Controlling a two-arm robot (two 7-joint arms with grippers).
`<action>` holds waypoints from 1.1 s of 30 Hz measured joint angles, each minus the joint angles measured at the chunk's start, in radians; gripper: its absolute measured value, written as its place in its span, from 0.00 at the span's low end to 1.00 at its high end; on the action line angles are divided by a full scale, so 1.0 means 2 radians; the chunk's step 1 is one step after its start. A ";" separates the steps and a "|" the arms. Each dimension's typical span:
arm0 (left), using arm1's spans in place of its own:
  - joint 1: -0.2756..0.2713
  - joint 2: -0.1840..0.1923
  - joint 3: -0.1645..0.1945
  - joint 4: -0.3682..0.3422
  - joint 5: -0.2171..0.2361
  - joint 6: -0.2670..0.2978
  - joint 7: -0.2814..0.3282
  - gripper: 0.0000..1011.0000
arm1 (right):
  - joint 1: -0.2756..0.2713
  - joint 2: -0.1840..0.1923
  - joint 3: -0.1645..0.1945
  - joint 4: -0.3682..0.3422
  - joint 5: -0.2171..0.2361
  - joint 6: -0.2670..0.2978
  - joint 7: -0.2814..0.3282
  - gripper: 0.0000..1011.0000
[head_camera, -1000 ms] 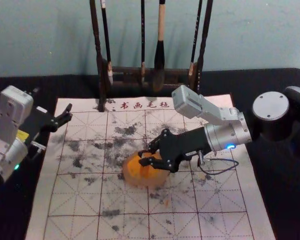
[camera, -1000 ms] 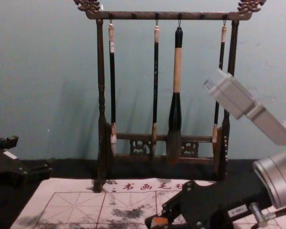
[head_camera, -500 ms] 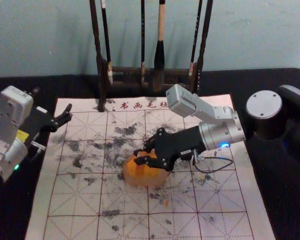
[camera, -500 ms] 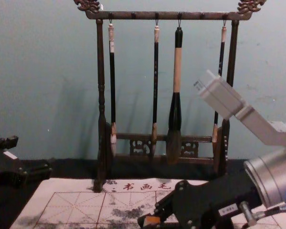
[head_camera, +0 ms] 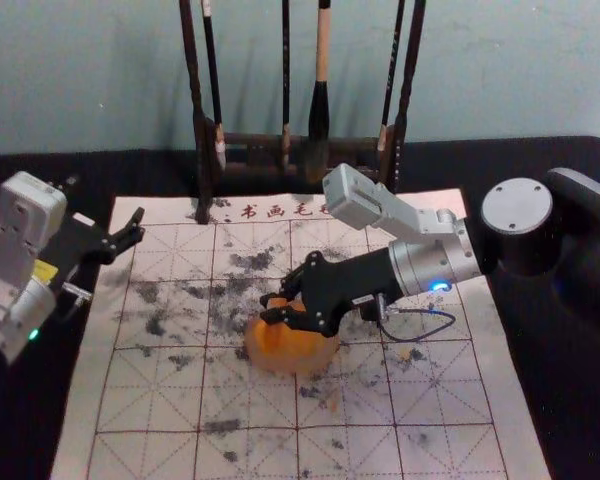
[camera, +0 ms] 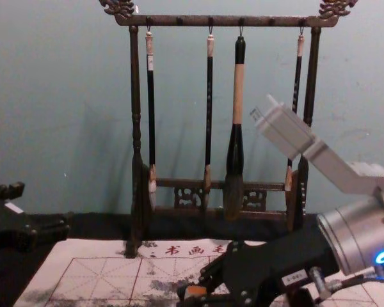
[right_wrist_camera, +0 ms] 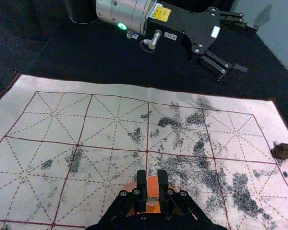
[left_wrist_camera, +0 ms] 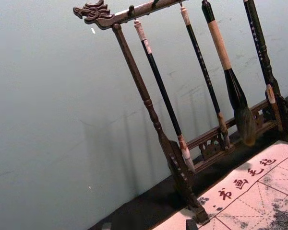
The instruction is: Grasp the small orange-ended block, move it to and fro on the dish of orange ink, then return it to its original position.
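Over the round dish of orange ink (head_camera: 305, 355), my right gripper (head_camera: 272, 308) holds the small orange-ended block (head_camera: 276, 303) at the dish's far left part. In the right wrist view the block (right_wrist_camera: 153, 188) is pinched between the two black fingers of the right gripper (right_wrist_camera: 153, 191), with the dish (right_wrist_camera: 130, 188) partly hidden beneath. The chest view shows the block's orange top (camera: 195, 291) between the fingertips. Whether its lower end touches the ink cannot be told. My left gripper (head_camera: 140, 228) is parked, open, at the mat's far left edge.
A gridded calligraphy mat (head_camera: 400, 390) with black ink stains lies under the dish. Behind it stands a dark wooden rack (camera: 136, 128) with several hanging brushes, including a thick one (camera: 235, 147).
The right gripper has slid to the left and slightly away across the dish, carrying the block with it. The left arm and the dish have stayed in place.
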State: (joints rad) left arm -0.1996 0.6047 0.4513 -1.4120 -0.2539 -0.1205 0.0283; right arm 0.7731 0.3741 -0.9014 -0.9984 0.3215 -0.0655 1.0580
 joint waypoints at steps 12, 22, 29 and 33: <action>0.000 0.000 0.000 0.000 0.000 0.000 0.000 0.99 | 0.004 -0.009 0.007 0.016 -0.003 -0.003 -0.009 0.13; 0.000 0.000 0.000 0.000 0.000 0.000 0.000 0.99 | 0.004 -0.008 0.011 0.019 -0.009 -0.003 -0.014 0.13; 0.000 0.000 0.000 0.000 0.000 0.000 0.000 0.99 | 0.004 -0.005 0.015 0.019 -0.011 -0.003 -0.017 0.13; 0.000 0.000 0.000 0.000 0.000 0.000 0.000 0.99 | 0.002 -0.001 0.017 0.017 -0.012 -0.003 -0.017 0.13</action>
State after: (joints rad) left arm -0.1995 0.6047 0.4514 -1.4120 -0.2539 -0.1205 0.0283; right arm 0.7780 0.3711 -0.8681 -0.9645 0.2968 -0.0715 1.0234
